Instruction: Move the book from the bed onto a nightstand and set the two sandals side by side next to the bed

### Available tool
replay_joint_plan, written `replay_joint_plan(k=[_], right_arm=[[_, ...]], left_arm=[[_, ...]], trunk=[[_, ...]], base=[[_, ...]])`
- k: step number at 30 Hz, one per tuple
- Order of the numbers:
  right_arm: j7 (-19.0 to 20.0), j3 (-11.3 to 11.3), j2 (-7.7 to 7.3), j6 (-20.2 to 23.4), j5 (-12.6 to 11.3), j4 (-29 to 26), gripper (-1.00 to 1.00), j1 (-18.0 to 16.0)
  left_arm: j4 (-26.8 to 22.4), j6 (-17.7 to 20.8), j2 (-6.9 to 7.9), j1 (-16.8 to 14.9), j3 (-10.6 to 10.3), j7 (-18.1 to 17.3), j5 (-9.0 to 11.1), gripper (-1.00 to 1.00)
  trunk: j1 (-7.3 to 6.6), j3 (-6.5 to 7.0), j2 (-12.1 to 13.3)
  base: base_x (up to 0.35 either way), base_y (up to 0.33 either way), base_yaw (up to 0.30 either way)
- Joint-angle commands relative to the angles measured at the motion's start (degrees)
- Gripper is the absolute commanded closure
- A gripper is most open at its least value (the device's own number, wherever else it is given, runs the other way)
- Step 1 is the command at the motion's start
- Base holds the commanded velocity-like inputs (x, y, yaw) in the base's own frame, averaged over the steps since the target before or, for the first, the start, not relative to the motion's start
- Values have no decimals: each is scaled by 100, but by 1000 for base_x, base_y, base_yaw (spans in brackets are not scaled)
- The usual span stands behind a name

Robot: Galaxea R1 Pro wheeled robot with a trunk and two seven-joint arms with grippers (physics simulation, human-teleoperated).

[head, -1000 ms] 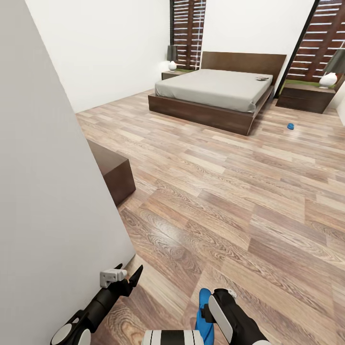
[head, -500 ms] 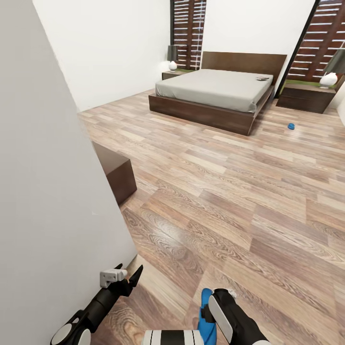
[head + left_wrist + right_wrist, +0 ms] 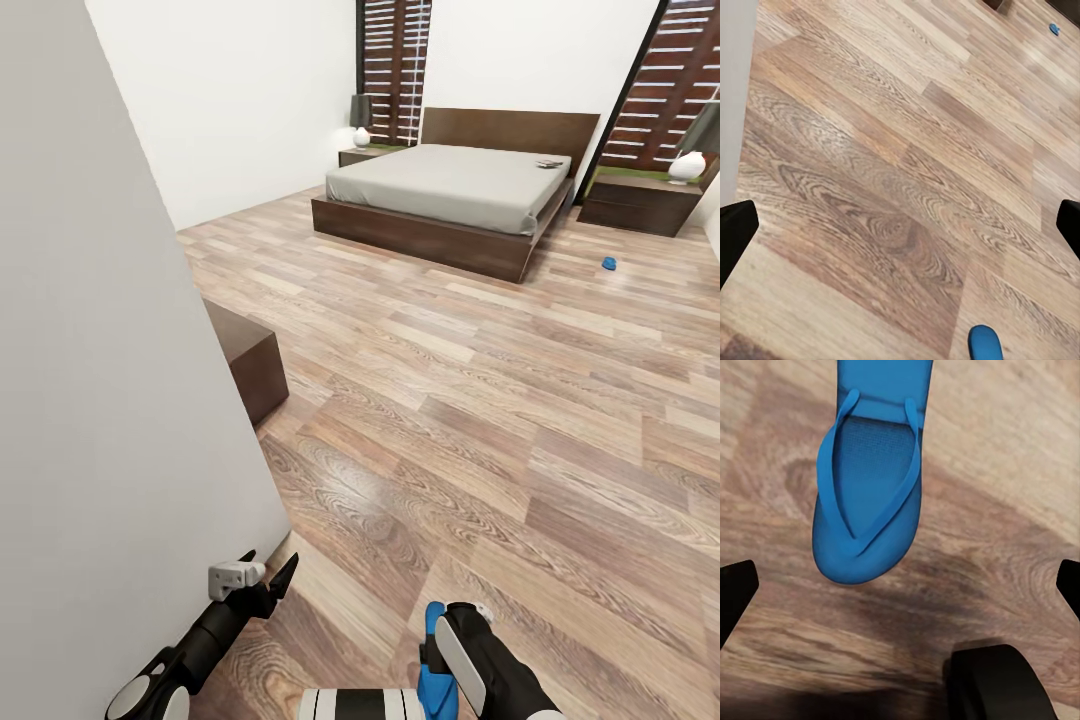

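Note:
The bed (image 3: 450,190) stands at the far end of the bedroom, with the book (image 3: 548,163) near its headboard corner. A nightstand (image 3: 640,203) sits at the bed's right and another nightstand (image 3: 358,155) at its left. One blue sandal (image 3: 608,263) (image 3: 1054,28) lies on the floor right of the bed. The other sandal (image 3: 870,487) (image 3: 430,655) (image 3: 984,343) lies flat on the planks just beside my right gripper (image 3: 455,650) (image 3: 900,592), whose fingers stand wide apart over it. My left gripper (image 3: 268,568) (image 3: 900,232) hangs open over bare floor.
A white wall (image 3: 100,350) fills the left side, its corner close to my left arm. A low dark dresser (image 3: 250,360) stands against it just ahead. Wood floor (image 3: 480,400) stretches open from here to the bed. White lamps (image 3: 686,165) top both nightstands.
The whole view has slid slightly, the wall edge, dresser and near sandal shifting a little to the right: the camera moved. Both arms hold the same pose.

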Motion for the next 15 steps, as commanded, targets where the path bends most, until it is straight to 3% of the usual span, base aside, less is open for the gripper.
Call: replay_joint_plan(k=[1, 15], right_arm=[[-56, 21, -4, 11, -60, -7, -100, -3], [-56, 17, -4, 11, -62, -3, -100, -3]], left_arm=[[-3, 60, -6, -2, 16, -39, 60, -100], [-3, 60, -6, -2, 16, -39, 60, -100]], trunk=[[-1, -4, -2], [-1, -4, -2]], base=[[0, 0, 0], [0, 0, 0]])
